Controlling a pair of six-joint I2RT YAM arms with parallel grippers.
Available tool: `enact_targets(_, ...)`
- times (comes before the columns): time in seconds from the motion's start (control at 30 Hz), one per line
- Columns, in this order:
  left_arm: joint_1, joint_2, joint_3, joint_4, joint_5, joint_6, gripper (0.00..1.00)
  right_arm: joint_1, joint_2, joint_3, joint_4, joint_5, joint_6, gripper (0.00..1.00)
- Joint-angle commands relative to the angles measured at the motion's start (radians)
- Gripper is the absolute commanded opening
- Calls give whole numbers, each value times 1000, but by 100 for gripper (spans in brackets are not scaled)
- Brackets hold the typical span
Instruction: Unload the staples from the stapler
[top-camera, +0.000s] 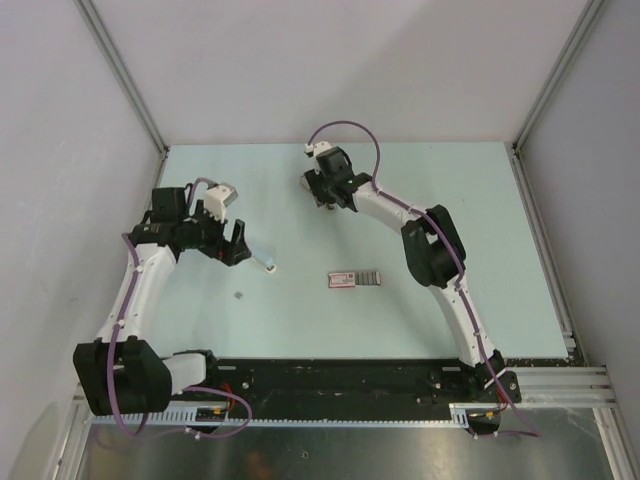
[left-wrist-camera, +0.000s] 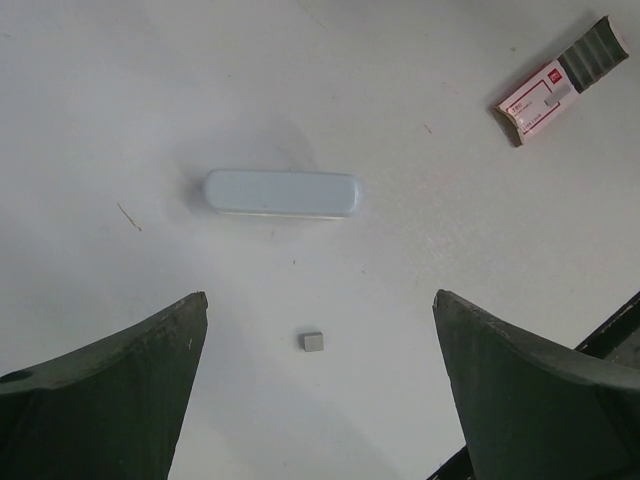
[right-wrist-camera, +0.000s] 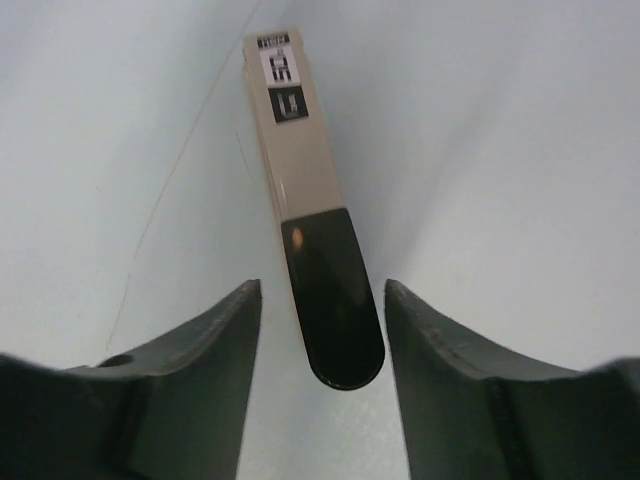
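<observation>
Item 1. Stapler (right-wrist-camera: 305, 190): slim, elongated, beige body with a black rounded end and a small black-and-white label at the opposite end. It lies flat on the table (top-camera: 490, 210), far of centre, directly under the right arm's tool. In the top view the tool hides it almost entirely.

Item 2. Right gripper (right-wrist-camera: 322, 285): lowered over the stapler, one finger on each side of the black end. The jaws are partly spread. A thin strip of table shows on both sides between finger and stapler, so no contact is visible.

Item 3. Left gripper (left-wrist-camera: 320, 295): jaws spread wide and holding nothing, above the left-centre of the table and well apart from the stapler.

Item 4. Pale oblong piece (left-wrist-camera: 281, 193): rounded ends, whitish-blue, lying flat on the table ahead of the left gripper's fingers (left-wrist-camera: 130, 390). What it is cannot be told.

Item 5. Small grey square bit (left-wrist-camera: 313, 342): loose on the table between the left fingers, near the oblong piece but apart from it.

Item 6. Staple box (top-camera: 355, 279): flat, red and white, with a grey ribbed insert slid partly out of one end. It lies near the table's centre, between the two arms.
</observation>
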Motion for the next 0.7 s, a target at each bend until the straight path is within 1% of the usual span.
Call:
enact_targets(0.0,-27,-14,20,26,-20,-1,100,-2,16,77,7,-6,-19,52)
enact_targets(0.1,-40,-18,12,29,-26,-1,99,2,20,80,3,-1,-22,45)
enact_targets(0.2,-46,-24,10,32,-27,-4,99,5,26,89,-15,3,-20,42)
enact_targets(0.23,-48,-26,10,32,-27,-5,99,5,28,93,-24,6,-20,43)
enact_targets(0.37,-52,-44,7,33,-28,-6,99,5,40,113,-55,18,-26,53)
enact_targets(0.5,-54,-60,-2,34,-34,-3,99,4,48,127,-68,18,-27,53)
enact_targets(0.6,-55,-66,-9,33,-37,-2,99,4,56,148,-83,11,-21,48)
enact_targets(0.63,-55,-67,-9,33,-39,-3,99,4,60,156,-89,10,-18,45)
enact_targets(0.67,-55,-66,-8,34,-40,-5,100,5,62,163,-94,6,-15,38)
